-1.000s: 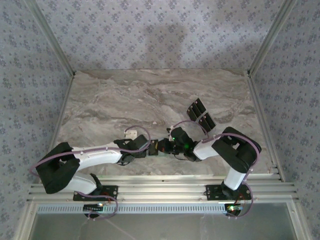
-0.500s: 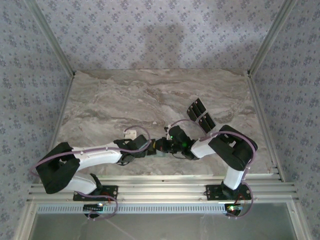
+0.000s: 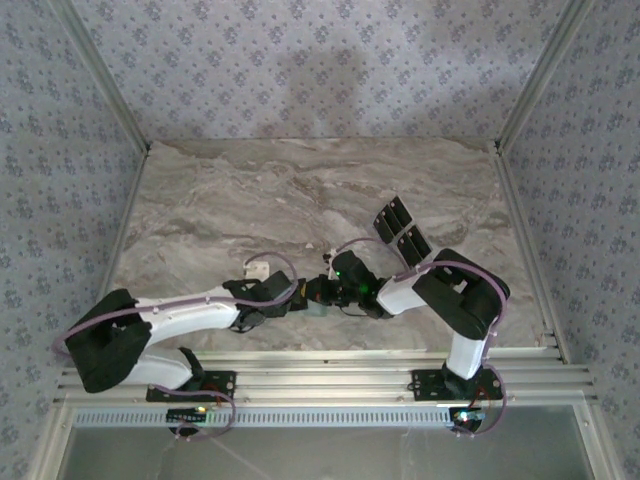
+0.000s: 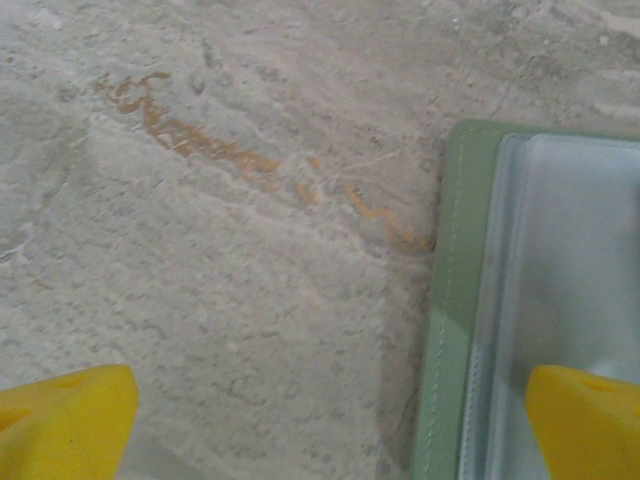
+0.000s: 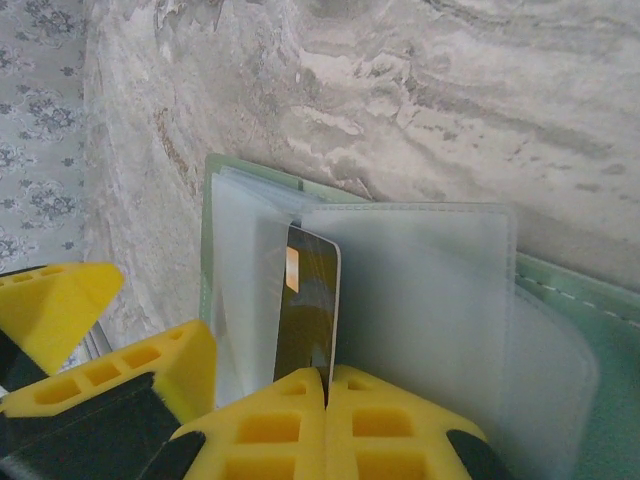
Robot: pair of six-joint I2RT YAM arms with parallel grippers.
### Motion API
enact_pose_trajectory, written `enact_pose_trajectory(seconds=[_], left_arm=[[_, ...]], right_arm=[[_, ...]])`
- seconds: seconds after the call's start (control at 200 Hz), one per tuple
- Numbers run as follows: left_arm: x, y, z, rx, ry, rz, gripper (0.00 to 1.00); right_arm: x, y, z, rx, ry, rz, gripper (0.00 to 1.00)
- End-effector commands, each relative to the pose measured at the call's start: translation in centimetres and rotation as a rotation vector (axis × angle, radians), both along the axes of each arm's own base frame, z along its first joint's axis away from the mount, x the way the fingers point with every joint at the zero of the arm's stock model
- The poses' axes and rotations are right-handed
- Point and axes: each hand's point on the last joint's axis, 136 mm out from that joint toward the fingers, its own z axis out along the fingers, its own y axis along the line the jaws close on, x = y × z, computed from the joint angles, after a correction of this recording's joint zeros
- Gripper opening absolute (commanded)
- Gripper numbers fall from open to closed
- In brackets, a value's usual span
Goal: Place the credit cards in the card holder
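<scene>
Right gripper (image 5: 325, 385): fingers pressed together, pinching one black card (image 5: 308, 305) by its near end
Card: on edge among the clear sleeves (image 5: 420, 290), long axis running straight out from the fingertips; I cannot tell whether its far end sits inside a pocket or only between two leaves
Card holder (image 4: 452, 300): lies open and flat at the near centre of the table (image 3: 230, 200), between the two grippers
Left gripper (image 4: 320, 430): spread wide, holding nothing; one fingertip hangs over the holder's sleeves, the other over bare marble to its left
Spare cards (image 3: 401, 232): a small group far and right of the holder, well apart from it
Key relation: the pocket lies dead ahead of the card, along the card's own length, so the move is likely a push leftward by the right arm
Nearer arm: both are at the holder; the left is placed to press the sleeves down
Risk: the floppy leaves may buckle and turn the card aside
</scene>
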Motion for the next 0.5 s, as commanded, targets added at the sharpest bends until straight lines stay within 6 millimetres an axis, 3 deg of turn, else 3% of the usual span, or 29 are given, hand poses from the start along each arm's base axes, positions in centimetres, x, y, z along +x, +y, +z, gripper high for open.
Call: enact_pose_trajectory(seconds=[0.0, 0.175, 0.495], left_arm=[[0.0, 1.0, 2.2, 0.023, -0.021, 0.008, 1.00], [0.3, 2.4, 2.9, 0.010, -0.027, 0.042, 1.00], [-0.6, 3.8, 0.6, 0.033, 0.018, 0.071, 1.00]], right_arm=[[-1.4, -1.6, -3.5, -0.120, 0.088, -0.011, 0.00], [-1.3, -2.5, -4.0, -0.140, 0.086, -0.039, 0.00], [-0.9, -3.7, -4.0, -0.138, 0.073, -0.091, 0.00]])
